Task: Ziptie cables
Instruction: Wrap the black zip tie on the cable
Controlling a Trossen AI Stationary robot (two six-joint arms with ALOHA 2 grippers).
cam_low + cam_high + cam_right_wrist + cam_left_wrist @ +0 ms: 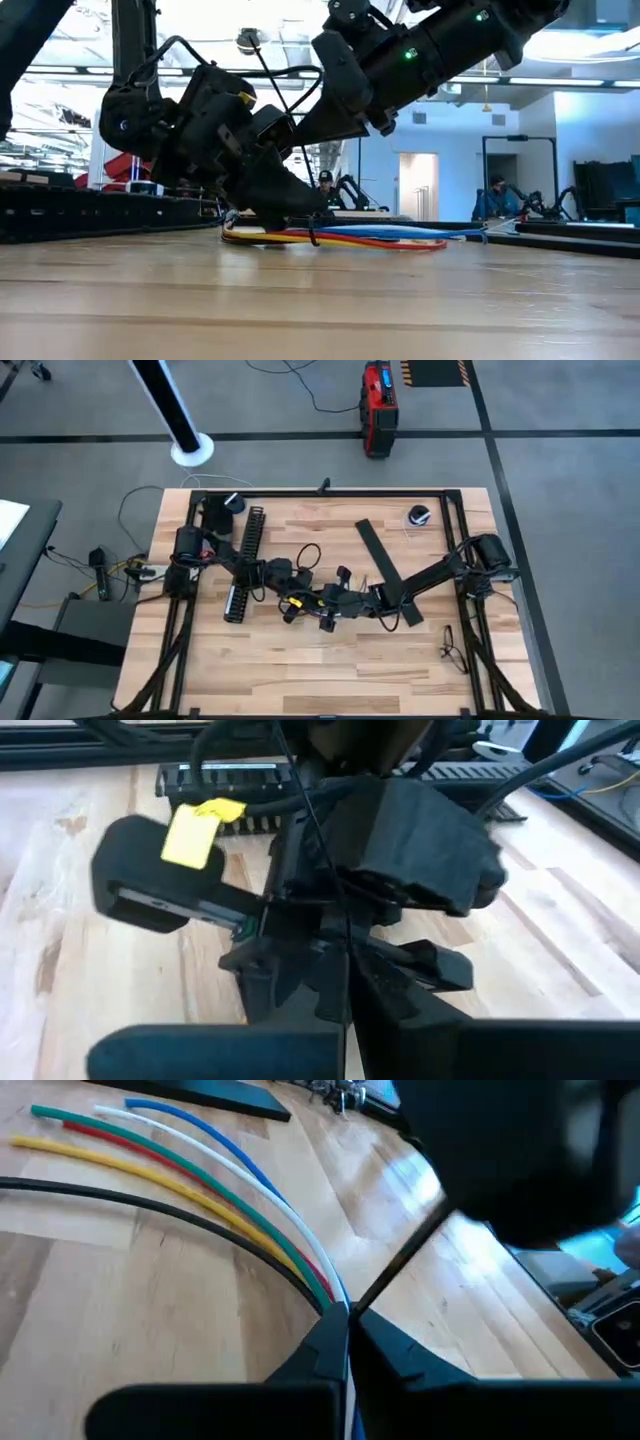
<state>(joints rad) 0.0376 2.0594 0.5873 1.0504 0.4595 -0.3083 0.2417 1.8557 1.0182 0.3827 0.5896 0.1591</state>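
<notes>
left gripper (290,582): mine, low over the table's middle, fingers (330,1342) pinched together on the cables where the strands converge. Nose to nose with my other one.
right gripper (330,603): also mine, reached in from the right side, just beside the left. Its jaws are closed together, the left gripper's body beyond them.
table (300,670): light wood planks, black frame round the edge.
slotted channel (243,563): long black comb piece, lies left of centre, partly under my left arm.
flat strip (388,572): black, rigid, lies diagonally right of centre, passing under my right arm.
cables (200,1180): flat on the wood at table centre between both grippers. Black, yellow, green, red, white and blue strands, fanned apart at the free ends, drawn tight at my left fingers.
zip tie (400,1260): thin black strip, runs up at an angle from the pinch point.
yellow tag (190,835): on the left gripper's body.
</notes>
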